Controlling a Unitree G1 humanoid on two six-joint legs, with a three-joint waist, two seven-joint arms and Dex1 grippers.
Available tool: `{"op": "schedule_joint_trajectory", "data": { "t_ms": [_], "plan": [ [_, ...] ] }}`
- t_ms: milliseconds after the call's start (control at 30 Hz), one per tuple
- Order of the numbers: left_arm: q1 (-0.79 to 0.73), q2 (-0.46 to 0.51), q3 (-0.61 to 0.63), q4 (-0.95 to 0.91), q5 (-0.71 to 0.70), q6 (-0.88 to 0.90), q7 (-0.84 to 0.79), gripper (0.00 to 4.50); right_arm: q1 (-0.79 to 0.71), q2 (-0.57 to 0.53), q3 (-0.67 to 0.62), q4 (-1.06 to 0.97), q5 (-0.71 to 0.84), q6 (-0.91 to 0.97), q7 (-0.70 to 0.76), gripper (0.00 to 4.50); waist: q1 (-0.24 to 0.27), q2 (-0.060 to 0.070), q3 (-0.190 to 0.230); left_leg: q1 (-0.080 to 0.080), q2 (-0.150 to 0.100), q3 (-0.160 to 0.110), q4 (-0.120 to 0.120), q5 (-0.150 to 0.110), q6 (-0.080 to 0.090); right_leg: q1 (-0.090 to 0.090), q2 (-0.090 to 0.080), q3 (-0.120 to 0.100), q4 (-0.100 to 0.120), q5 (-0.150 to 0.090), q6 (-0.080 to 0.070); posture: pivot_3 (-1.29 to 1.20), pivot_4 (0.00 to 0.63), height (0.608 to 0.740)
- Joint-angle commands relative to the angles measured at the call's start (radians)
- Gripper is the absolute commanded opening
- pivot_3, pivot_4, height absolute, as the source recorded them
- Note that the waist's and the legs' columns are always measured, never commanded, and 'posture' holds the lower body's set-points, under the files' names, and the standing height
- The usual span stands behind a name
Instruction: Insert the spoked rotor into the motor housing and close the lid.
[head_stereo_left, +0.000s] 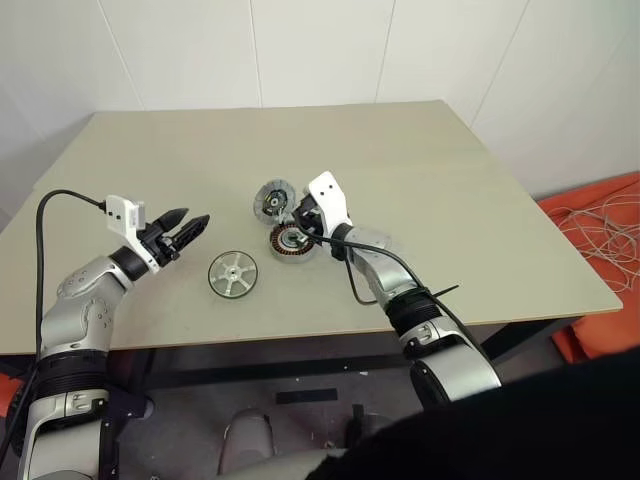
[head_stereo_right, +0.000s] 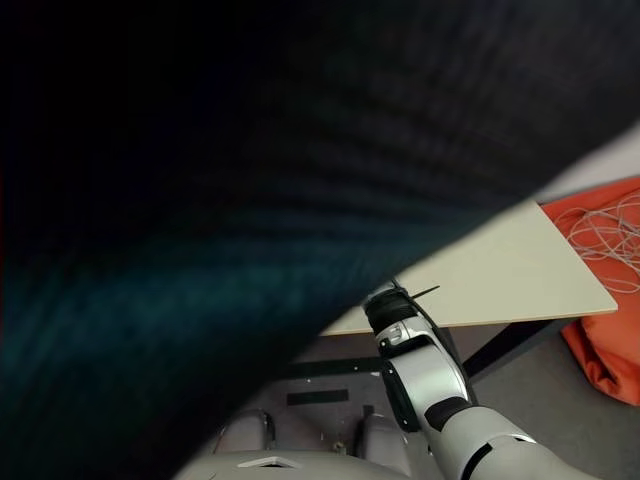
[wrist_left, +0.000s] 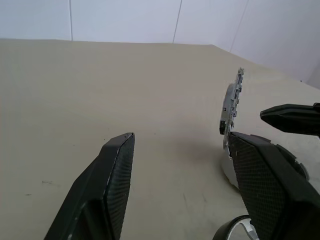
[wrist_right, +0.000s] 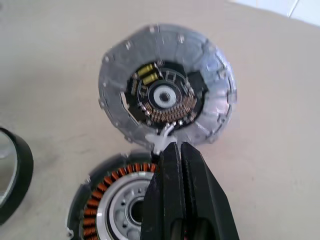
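Motor parts lie near the middle of a beige table set against a white tiled wall, with an orange cloth and a tangle of pale cord on the floor off the robot's right-hand edge. The right arm reaches across the tabletop, its claw closed, the two black fingers pressed together over the motor housing, a round metal ring with orange copper windings lying flat on the table. The fingertips are just short of a small white tab at the lower rim of the lid, a silver disc with a cut-out showing dark electronics, which stands tilted up on edge just behind the housing. The left claw hovers above the table near the robot's left side, its fingers spread apart and gripping nothing, pointing toward the parts. Between the two claws, just beside the housing on the robot's left, the spoked rotor lies flat on the tabletop, a shiny silver wheel untouched by either claw.
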Motion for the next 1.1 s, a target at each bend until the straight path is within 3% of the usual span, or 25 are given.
{"op": "schedule_joint_trajectory", "data": {
  "t_ms": [33, 333, 700, 1100],
  "plan": [
    [-0.017, 0.009, 0.012, -0.018, 0.000, -0.020, -0.003, 3.17, -0.002, 0.012, 0.007, -0.055, 0.014, 0.019, 0.011, 0.05, 0.000, 0.000, 0.000, 0.000, 0.000, 0.000, 0.000, 0.000, 0.000, 0.000, 0.000, 0.000, 0.000, 0.000, 0.000, 0.00, 0.000, 0.740],
    [-0.009, 0.012, 0.016, -0.029, -0.002, -0.015, 0.001, 3.17, 0.093, 0.026, 0.063, 0.063, -0.037, 0.041, -0.007, 0.05, -0.001, 0.000, 0.000, 0.002, 0.000, 0.000, 0.000, 0.000, 0.000, 0.001, 0.000, 0.000, 0.000, 0.000, 0.000, 0.00, 0.000, 0.740],
    [-0.018, 0.002, 0.006, -0.025, 0.000, -0.016, 0.000, 3.17, 0.015, -0.001, -0.002, -0.066, 0.017, 0.044, -0.013, 0.05, 0.000, 0.000, 0.000, 0.004, 0.001, 0.000, 0.000, 0.001, -0.001, 0.002, 0.001, 0.001, 0.000, 0.000, 0.001, 0.00, 0.000, 0.740],
    [-0.014, 0.006, 0.008, -0.028, -0.001, -0.013, 0.001, 3.17, -0.003, 0.030, 0.005, 0.024, 0.016, 0.042, -0.004, 0.05, -0.001, 0.000, 0.000, 0.001, 0.002, 0.000, 0.000, -0.001, -0.002, 0.000, 0.002, 0.001, 0.000, -0.001, -0.001, 0.00, 0.000, 0.740]
  ]
}}
